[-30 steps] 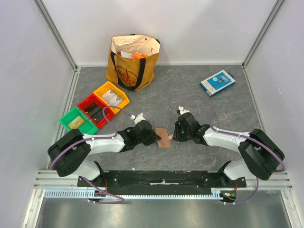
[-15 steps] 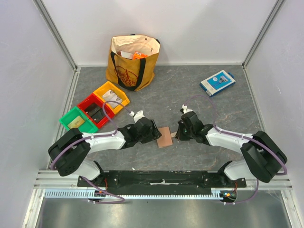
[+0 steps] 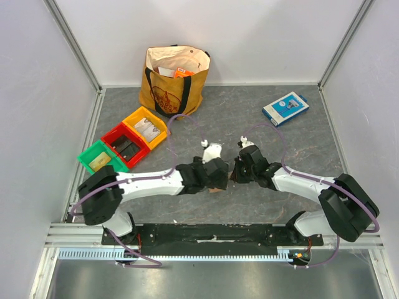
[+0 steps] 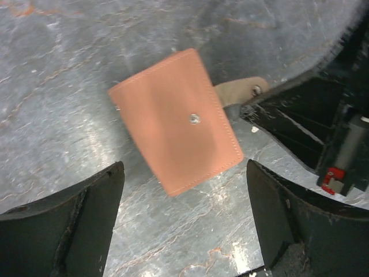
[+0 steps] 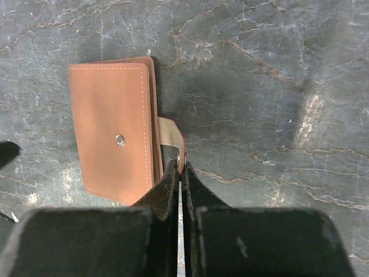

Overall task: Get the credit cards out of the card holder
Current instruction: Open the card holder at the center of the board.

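On the grey table [image 3: 312, 143], near its front middle, the left gripper [image 4: 184, 164] is spread wide above the folded card holder [image 4: 176, 127]. The holder's long axis is seen slanting in the left wrist view. Its snap tab [image 5: 172, 135], projecting sideways from one long edge, is pinched by the right gripper [image 5: 179, 168].

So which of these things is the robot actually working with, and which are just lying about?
In the job: card holder, closed, cards not visible; left hand, open above it; right hand, shut on its snap tab.
Lying about: tote bag; blue-and-white box; yellow bin, red bin, green bin.
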Robot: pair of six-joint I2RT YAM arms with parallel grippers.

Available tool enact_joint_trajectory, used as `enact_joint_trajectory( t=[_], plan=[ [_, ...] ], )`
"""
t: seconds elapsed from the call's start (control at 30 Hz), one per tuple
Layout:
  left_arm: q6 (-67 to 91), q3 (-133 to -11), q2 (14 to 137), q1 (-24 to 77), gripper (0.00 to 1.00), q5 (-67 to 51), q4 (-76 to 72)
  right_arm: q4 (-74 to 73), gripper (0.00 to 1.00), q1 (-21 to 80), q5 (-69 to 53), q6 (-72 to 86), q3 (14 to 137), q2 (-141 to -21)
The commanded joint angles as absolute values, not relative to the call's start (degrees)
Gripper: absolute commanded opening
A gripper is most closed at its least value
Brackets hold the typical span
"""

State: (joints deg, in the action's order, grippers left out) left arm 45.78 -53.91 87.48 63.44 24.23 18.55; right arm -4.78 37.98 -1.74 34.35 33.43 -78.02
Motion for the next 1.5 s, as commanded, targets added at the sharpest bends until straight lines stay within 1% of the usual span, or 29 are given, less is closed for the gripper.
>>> enact_joint_trajectory(
  t=[0.0,0.27,0.5,0.63,0.9,1.13,1.3,1.47],
  plan=[
    [36.92,-59.67,94.38,68.54,0.92,33.92,23.2,-4.04,0.0,37.44,-2.46,33.92,33.31,-77.25],
    [34.63,-63.1,98.96,70.4,0.93,34.28,22.85,-3.6,0.0,36.65,-3.6,34.1,32.78,-77.69],
    [32.17,-64.07,101.16,71.1,0.93,33.84,21.71,-2.81,0.0,36.04,-5.01,34.28,32.34,-78.05],
    [30.33,-63.37,100.9,71.28,0.93,31.73,19.96,-2.64,0.0,35.51,-5.45,34.37,31.99,-77.87],
    [33.66,-63.28,101.95,70.93,0.91,35.24,19.78,-1.58,0.0,34.54,-7.56,34.98,31.03,-77.7],
    [34.63,-63.2,102.39,70.75,0.91,34.72,19.6,-1.06,0.0,33.66,-8.61,35.16,30.41,-77.52],
    [35.07,-62.67,102.13,70.75,0.91,34.54,18.72,-0.53,0.0,32.17,-11.33,35.77,29.27,-77.78],
    [36.3,-61.17,100.46,70.31,0.92,33.84,16.96,4.3,0.0,29.54,-16.51,37.52,27.43,-79.36]
  ],
)
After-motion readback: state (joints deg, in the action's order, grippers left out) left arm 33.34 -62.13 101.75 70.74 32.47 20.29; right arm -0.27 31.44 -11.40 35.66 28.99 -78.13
